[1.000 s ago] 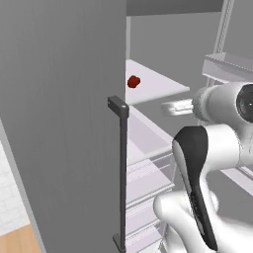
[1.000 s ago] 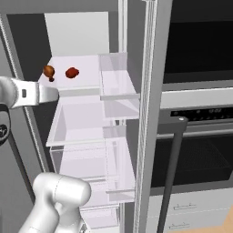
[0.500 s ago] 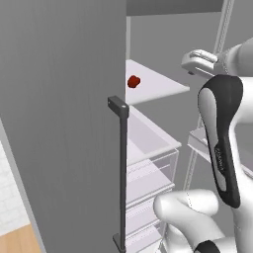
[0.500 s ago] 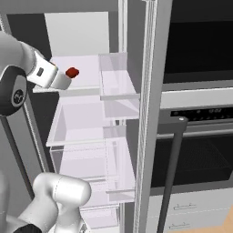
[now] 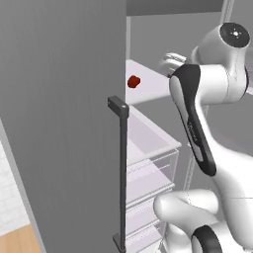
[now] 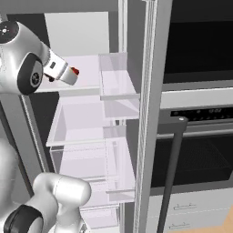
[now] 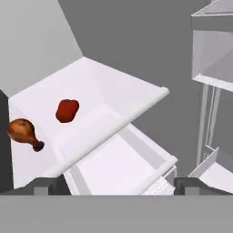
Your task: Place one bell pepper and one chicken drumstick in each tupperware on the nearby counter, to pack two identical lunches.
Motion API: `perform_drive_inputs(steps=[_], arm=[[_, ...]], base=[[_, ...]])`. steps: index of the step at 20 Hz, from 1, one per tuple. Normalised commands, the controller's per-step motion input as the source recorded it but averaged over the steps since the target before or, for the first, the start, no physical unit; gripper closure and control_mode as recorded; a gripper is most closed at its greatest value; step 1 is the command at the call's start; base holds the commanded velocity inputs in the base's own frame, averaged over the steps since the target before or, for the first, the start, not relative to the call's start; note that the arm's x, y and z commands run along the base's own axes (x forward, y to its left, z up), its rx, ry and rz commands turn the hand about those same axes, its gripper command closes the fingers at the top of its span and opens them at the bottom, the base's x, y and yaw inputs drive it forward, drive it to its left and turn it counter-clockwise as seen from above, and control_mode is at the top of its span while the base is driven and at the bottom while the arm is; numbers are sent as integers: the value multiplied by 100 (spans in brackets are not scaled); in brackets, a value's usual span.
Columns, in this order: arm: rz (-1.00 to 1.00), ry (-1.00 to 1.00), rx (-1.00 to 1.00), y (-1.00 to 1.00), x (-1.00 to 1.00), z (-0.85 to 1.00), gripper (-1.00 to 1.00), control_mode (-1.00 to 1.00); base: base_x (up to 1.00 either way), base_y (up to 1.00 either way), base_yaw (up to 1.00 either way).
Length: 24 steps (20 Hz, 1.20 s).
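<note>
Open fridge w/ white shelves takes up most of the scene, oven [image 6: 195,150] built in next to it on the right. Both food items sit on the top shelf [image 7: 113,98]: pepper [image 7: 67,110] roughly mid-shelf, drumstick [image 7: 23,131] just beside it, closer to the shelf's front edge, bone end pointing toward that edge. They're near each other but not touching afaict. From the left base cam you can spot the pepper [image 5: 133,81] past the door [image 5: 59,123] edge, and in the right base cam a sliver of red [image 6: 74,71] peeks out behind the wrist.

Gripper [image 7: 116,185] is spread wide, nothing in it, hanging in front of the shelf and apart from both items. No tubs or counter visible from here, but two lunches need two of each, so imo this is the reach-in for a later pick and some of the food's likely already out.

What could go wrong:
- the two items are close, so going for one w/ fingers this wide could knock the other one away
- pepper is round and glossy, probably rolls or squirts out if pinched off-center
- drumstick tapers, a grab at the thin bone end would likely let it swing or slip
- arm is folded tight by the door and shelf lip, so a low approach could clip that front edge
</note>
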Motion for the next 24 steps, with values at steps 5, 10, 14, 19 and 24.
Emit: perform_drive_inputs(steps=[5,10,14,19,24], arm=[[25,2,9,-1,88,-31,-100,-100],[17,2,7,18,71,-19,-100,-100],[-2,6,-4,34,80,0,-100,-100],[-1,6,0,28,63,0,-100,-100],[0,6,0,8,51,-9,-100,-100]], base=[[0,0,0],[0,0,0],[0,0,0],[0,0,0],[0,0,0]])
